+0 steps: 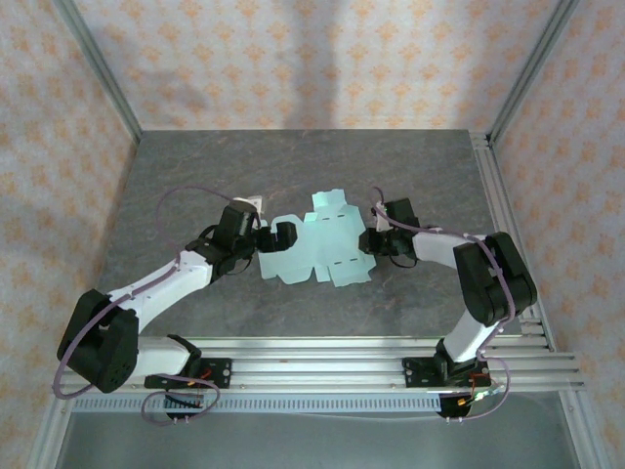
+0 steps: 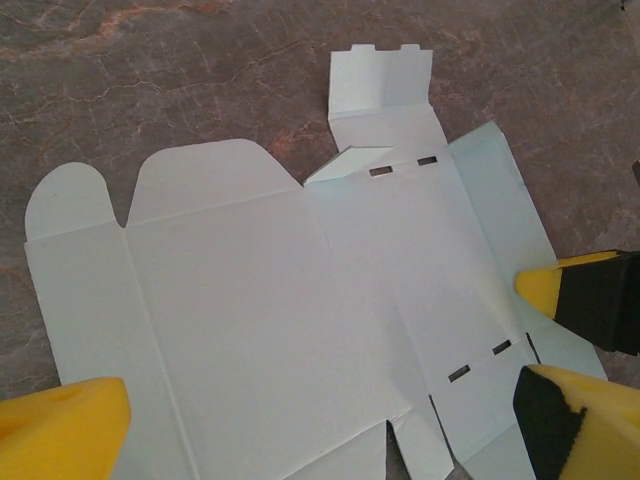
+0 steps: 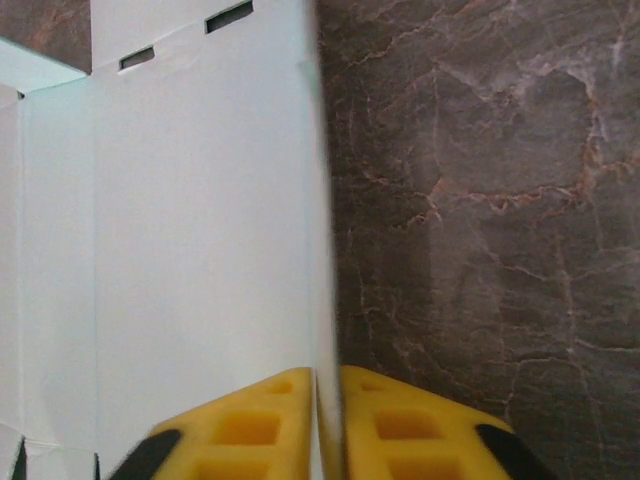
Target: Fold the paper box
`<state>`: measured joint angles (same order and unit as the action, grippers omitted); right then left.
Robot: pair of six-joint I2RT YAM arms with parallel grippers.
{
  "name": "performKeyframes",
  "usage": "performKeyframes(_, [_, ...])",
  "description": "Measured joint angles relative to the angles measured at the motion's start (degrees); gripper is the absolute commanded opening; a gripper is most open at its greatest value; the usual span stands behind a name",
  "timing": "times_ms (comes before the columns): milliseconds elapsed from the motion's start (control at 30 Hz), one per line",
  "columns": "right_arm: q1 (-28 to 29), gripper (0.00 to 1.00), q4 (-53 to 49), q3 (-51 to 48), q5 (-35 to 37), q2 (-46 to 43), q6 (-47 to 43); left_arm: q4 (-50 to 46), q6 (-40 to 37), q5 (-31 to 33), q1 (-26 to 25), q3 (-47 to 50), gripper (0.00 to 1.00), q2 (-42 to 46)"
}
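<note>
Nearest my right wrist camera, the two yellow fingertips [image 3: 250, 430] of the right gripper [image 3: 325, 400] stand slightly apart, either side of the thin right-hand edge of the paper box [image 3: 200, 250], a pale mint-blue die-cut card sheet that is not yet folded. I see that edge almost side-on, between the pads but not yet clamped.

From above, the paper box [image 1: 317, 249] lies spread out in the middle of the table, between the two arms. The right gripper [image 1: 371, 239] is at its right side and the left gripper [image 1: 281, 234] is over its left part.

On the left wrist feed the sheet [image 2: 260, 300] looks mostly flat. It has two rounded flaps [image 2: 205, 180] at its left, small dark slots [image 2: 380, 171] along two creases, and a tabbed flap [image 2: 380, 85] at the far end. The left gripper [image 2: 315, 415] has its fingers spread wide over the card, holding nothing. They do not touch it.

Under the sheet is the dark grey, stone-patterned tabletop [image 1: 195, 176]. Silver aluminium rails [image 1: 322, 357] run along its near edge, and pale patterned walls [image 1: 293, 59] stand behind.
</note>
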<state>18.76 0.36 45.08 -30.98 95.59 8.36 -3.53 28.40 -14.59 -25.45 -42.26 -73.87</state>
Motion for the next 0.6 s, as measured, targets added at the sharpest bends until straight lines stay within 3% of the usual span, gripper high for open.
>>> performKeyframes(133, [0.0,0.05,0.72,0.0,0.13,0.0,0.2,0.0,0.0,-0.02,0.0,0.0,1.0,-0.07])
performKeyframes(233, [0.0,0.15,0.79,0.0,0.13,0.0,0.09,0.0,0.0,-0.02,0.0,0.0,1.0,-0.22])
performKeyframes(367, [0.0,0.16,0.76,0.0,0.24,0.02,-0.22,0.02,0.02,-0.02,0.0,0.0,1.0,-0.55])
performKeyframes(500, [0.0,0.0,0.72,0.0,0.72,0.0,-0.5,0.11,0.02,-0.02,0.0,0.0,1.0,-0.94])
performKeyframes(600, [0.0,0.0,0.55,0.0,0.98,0.0,-0.79,0.33,0.02,-0.02,0.0,0.0,1.0,-1.44])
